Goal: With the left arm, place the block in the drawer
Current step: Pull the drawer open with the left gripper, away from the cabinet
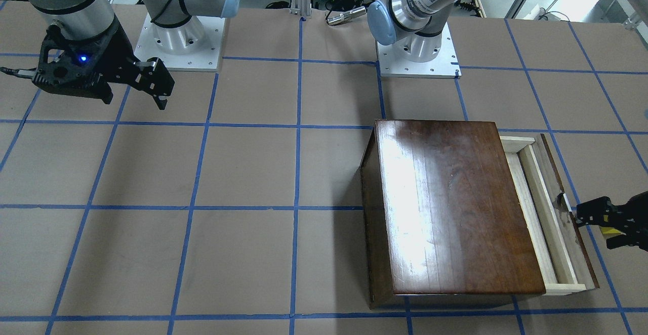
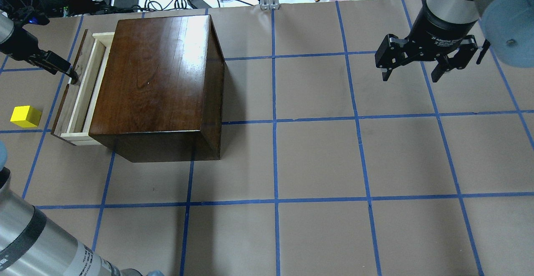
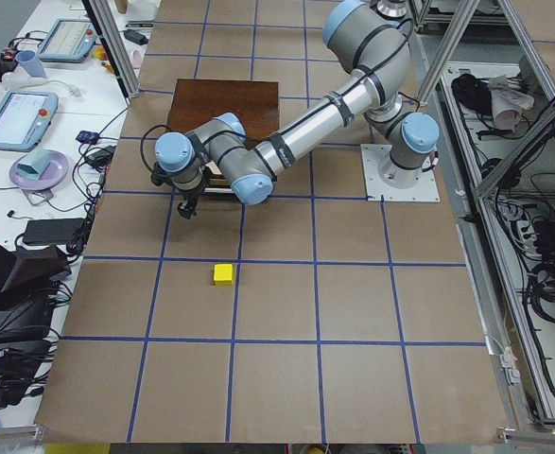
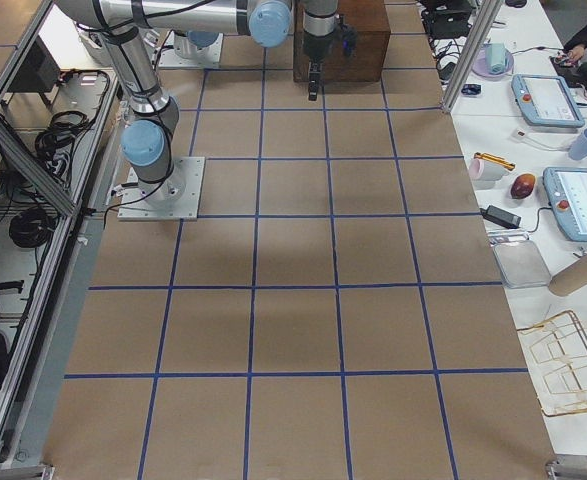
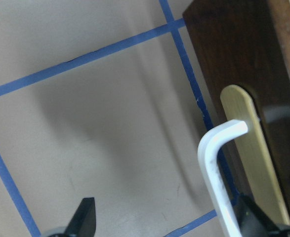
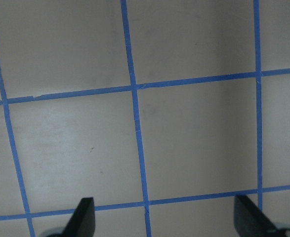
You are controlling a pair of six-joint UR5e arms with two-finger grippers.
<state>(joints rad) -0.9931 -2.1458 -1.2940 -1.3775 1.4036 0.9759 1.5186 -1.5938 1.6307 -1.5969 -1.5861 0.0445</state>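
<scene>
Drawer (image 2: 73, 101) stands only partly out of the box (image 2: 158, 80), so I judge the left fingers (image 5: 84, 216) sit spread and empty at the metal pull (image 5: 211, 158) to draw it wider, while the block (image 2: 26, 116) lies on the tabletop (image 2: 317, 159) just beside the drawer front and the right fingers (image 6: 83, 219) hang released, well apart.

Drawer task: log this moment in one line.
drawer partly open | left end effector open at pull | block on table | right end effector open

Glossy dark wooden box (image 2: 158, 80), pale-wood drawer (image 2: 85, 88), matt table (image 2: 317, 159)
</scene>
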